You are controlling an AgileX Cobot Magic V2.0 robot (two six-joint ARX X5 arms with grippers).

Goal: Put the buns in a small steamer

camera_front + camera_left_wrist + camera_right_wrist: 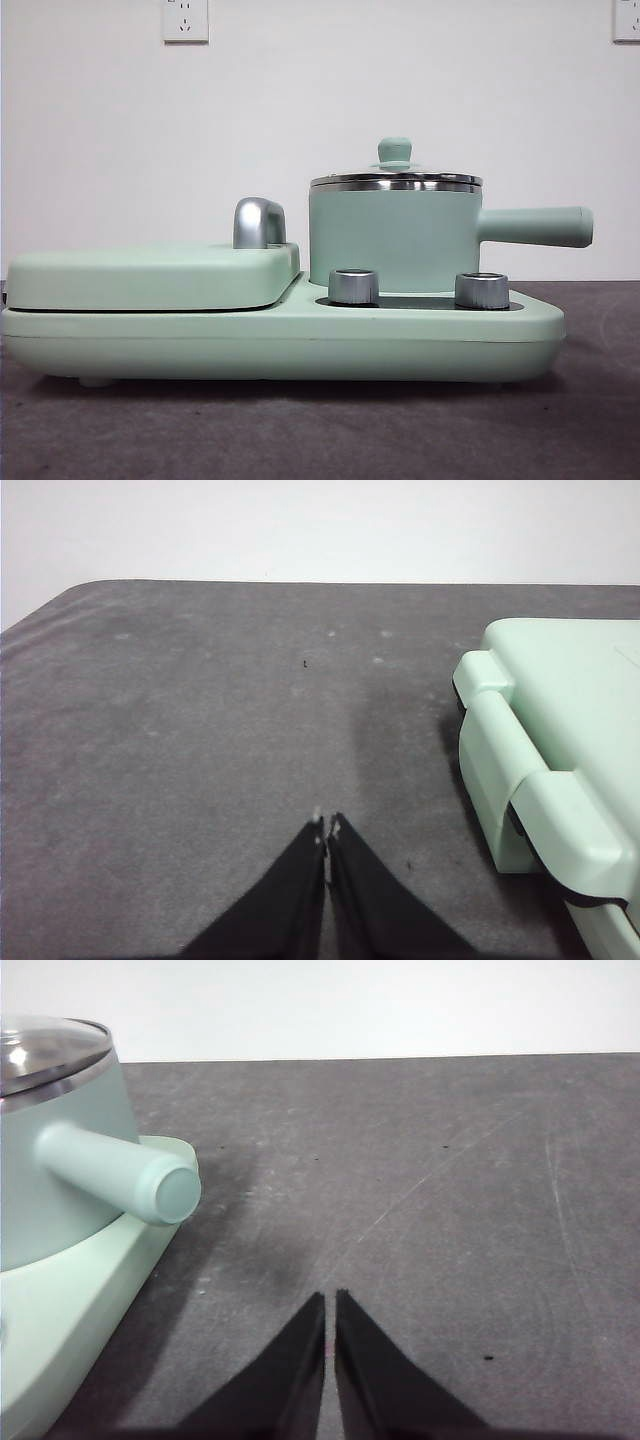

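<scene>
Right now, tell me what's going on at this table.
Nothing is being handled. The small steamer sits lidded on the green cooker base, beside the closed griddle. The left gripper and right gripper hang shut over bare table, one off each end of the cooker. No buns are in view.

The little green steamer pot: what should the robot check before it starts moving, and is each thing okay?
1. Glass lid off the small steamer: not ok, it sits closed on the steel rim.
2. Buns found: not ok, none shows in any view.
3. Left gripper free: ok, jaws shut on nothing, over bare table beside the flat lidded griddle.
4. Right gripper free: ok, jaws shut on nothing, over the table near the pot's side handle.
5. Steamer seated on the green base: ok, upright behind the two silver knobs.
</scene>
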